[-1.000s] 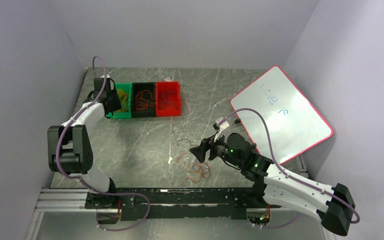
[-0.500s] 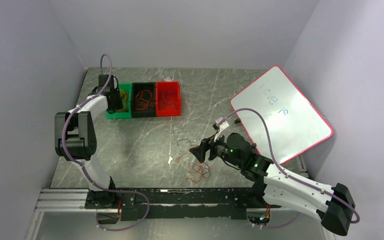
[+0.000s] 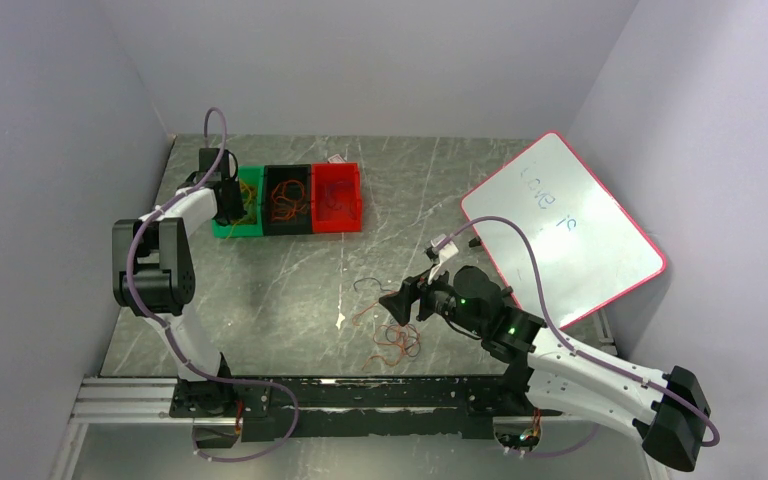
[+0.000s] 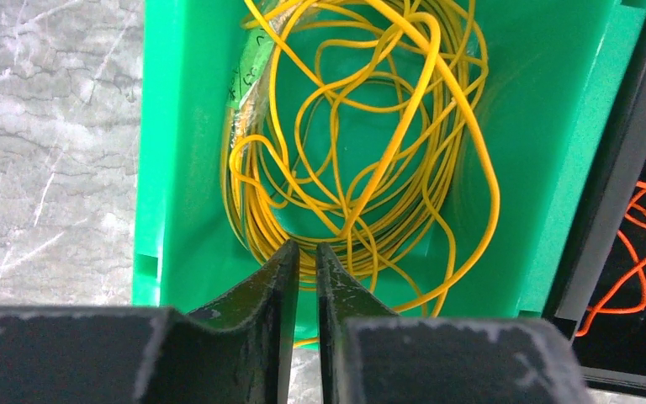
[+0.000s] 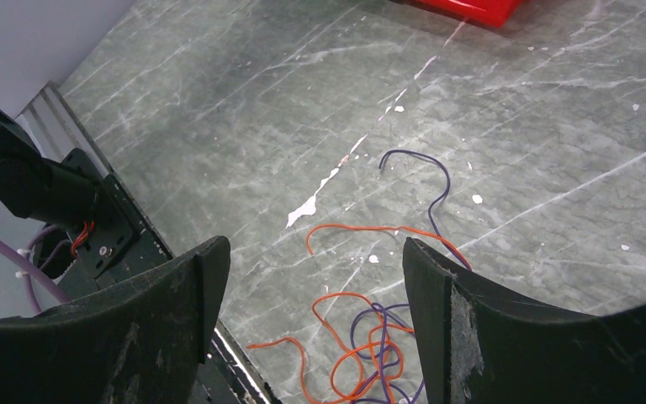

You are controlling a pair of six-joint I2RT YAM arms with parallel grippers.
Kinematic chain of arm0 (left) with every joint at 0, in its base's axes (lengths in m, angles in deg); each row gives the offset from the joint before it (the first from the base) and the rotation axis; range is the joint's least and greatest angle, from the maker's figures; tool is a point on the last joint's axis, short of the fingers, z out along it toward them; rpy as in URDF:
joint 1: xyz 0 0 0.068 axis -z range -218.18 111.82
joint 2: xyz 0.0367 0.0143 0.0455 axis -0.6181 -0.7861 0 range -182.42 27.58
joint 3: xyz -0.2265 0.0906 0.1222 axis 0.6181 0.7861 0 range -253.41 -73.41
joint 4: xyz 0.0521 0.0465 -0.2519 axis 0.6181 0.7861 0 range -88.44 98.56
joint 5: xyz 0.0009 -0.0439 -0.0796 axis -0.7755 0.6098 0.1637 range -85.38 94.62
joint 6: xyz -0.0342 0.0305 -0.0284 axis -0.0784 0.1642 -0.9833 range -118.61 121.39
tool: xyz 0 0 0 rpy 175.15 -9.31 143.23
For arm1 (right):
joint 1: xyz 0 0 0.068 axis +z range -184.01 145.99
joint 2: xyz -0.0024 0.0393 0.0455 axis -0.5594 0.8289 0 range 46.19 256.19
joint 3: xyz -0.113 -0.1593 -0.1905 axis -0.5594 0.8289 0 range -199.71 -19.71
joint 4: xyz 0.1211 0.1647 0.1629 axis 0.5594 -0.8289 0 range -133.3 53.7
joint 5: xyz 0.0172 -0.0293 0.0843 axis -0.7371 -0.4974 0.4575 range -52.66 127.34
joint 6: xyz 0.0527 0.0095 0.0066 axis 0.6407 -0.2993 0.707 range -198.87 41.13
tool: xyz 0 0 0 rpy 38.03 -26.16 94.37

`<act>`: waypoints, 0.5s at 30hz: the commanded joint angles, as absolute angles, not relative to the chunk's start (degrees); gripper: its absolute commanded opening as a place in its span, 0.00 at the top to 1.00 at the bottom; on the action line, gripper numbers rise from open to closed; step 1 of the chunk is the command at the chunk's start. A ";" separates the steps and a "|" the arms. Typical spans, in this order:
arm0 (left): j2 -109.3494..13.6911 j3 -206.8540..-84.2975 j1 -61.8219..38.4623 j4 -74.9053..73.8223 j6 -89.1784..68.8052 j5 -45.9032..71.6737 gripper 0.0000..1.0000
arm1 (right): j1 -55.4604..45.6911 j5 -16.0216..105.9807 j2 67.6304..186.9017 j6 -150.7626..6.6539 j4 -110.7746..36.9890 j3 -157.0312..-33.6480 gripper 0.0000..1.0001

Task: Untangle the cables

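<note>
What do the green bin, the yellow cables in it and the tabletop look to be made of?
Green bin: probably moulded plastic, with smooth walls and soft glossy highlights.
Yellow cables: thin flexible wire in shiny yellow insulation, likely plastic, lying in loose coils.
Tabletop: grey with white marble-like veins and a dull finish. Whether it is stone or laminate cannot be told.

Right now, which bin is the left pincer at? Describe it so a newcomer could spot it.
On the grey table, three bins stand in a row at the far left. The green bin is the leftmost, with the left pincer at it. It alone holds yellow cables.
</note>
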State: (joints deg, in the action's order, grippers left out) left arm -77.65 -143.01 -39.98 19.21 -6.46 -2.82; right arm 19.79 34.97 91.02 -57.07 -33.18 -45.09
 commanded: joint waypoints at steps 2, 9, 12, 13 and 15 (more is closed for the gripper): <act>-76.65 -145.08 -40.47 20.23 -5.56 -1.54 0.84 | 19.72 34.77 91.10 -57.73 -32.69 -45.03 0.21; -72.62 -146.00 -40.46 20.57 -4.39 -0.50 0.74 | 19.73 34.78 91.24 -57.69 -32.55 -45.11 0.21; -71.18 -145.47 -40.47 20.89 -2.98 1.00 0.67 | 19.69 35.02 91.51 -57.60 -32.19 -45.10 0.21; -71.06 -145.19 -40.46 21.02 -2.39 1.59 0.65 | 19.74 35.25 91.61 -57.62 -32.05 -45.10 0.21; -71.39 -145.47 -40.46 22.62 -1.44 2.50 0.64 | 19.76 35.46 91.90 -57.57 -31.79 -45.11 0.21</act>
State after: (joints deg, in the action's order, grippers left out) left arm -72.87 -143.97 -40.00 20.68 -4.17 -0.87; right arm 19.79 35.03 91.53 -57.09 -33.14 -45.09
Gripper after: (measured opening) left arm 0.348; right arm 0.786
